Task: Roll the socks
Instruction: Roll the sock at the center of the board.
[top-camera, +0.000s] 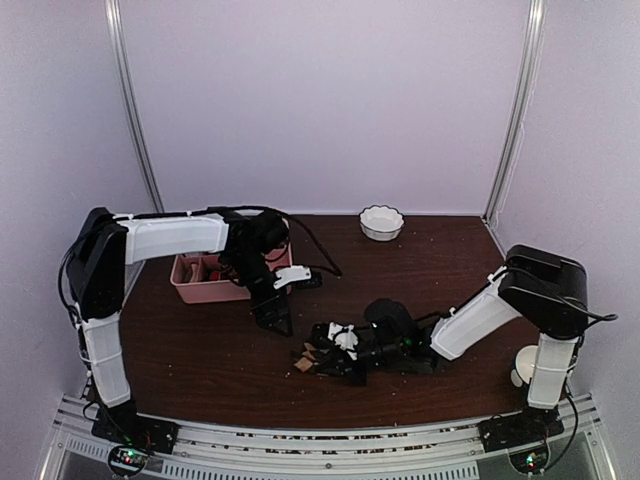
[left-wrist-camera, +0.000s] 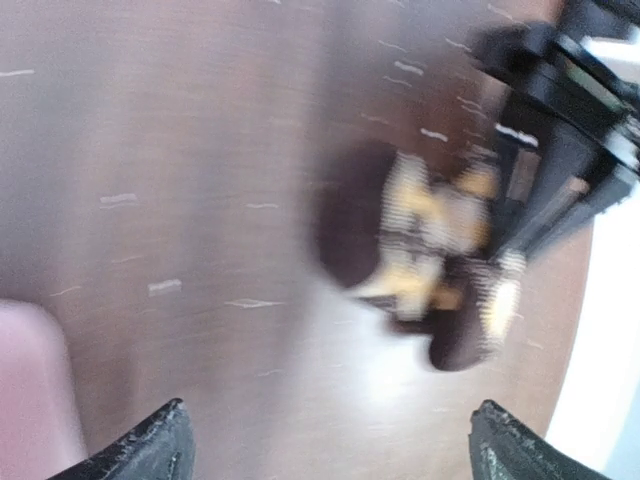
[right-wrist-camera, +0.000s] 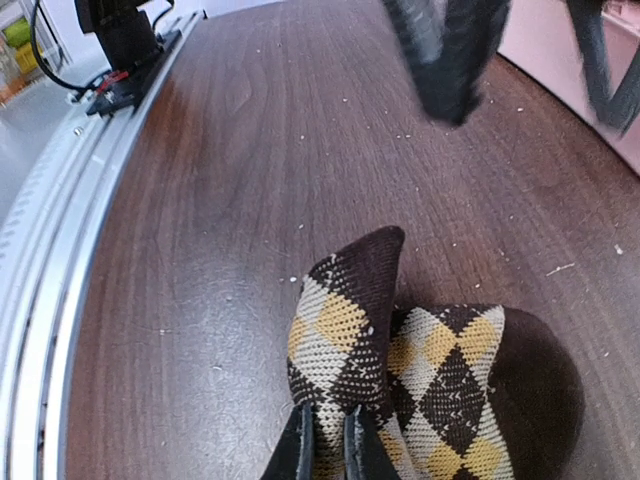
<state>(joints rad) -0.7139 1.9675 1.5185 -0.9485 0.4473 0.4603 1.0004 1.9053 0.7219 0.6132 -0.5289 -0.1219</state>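
From above, the pink tray (top-camera: 190, 292) sits at the left of the dark table (top-camera: 200, 370). The socks (top-camera: 308, 358) lie well off the tray's right corner, nearer the table's front edge. The left gripper (top-camera: 272, 318) hangs between tray and socks, just off the tray's corner and short of the heap; this view does not show how wide it stands. The right gripper (top-camera: 335, 355) comes in low from the side away from the tray and is down on the socks. A white bowl (top-camera: 381, 222) stands far beyond the tray, at the back edge. Bare wood runs from the tray's front to the near rail.

In the left wrist view, blurred, the left gripper (left-wrist-camera: 330, 450) stands spread wide with nothing between its fingertips (left-wrist-camera: 150, 450). The tray (left-wrist-camera: 30, 390) shows at the lower left corner. The socks (left-wrist-camera: 430, 260) lie ahead, clear of the jaws, with the right gripper (left-wrist-camera: 560, 150) against their far side. Open wood lies between tray and socks.

In the right wrist view, the right gripper (right-wrist-camera: 328, 445) is nipped almost closed on a fold of the brown-and-tan argyle socks (right-wrist-camera: 440, 380). A plain tan sock cannot be made out. The left gripper (right-wrist-camera: 450, 50) hovers beyond, apart from them, and the tray (right-wrist-camera: 560, 50) lies behind it. Away from the tray, wood runs clear to the metal rail (right-wrist-camera: 50, 260).
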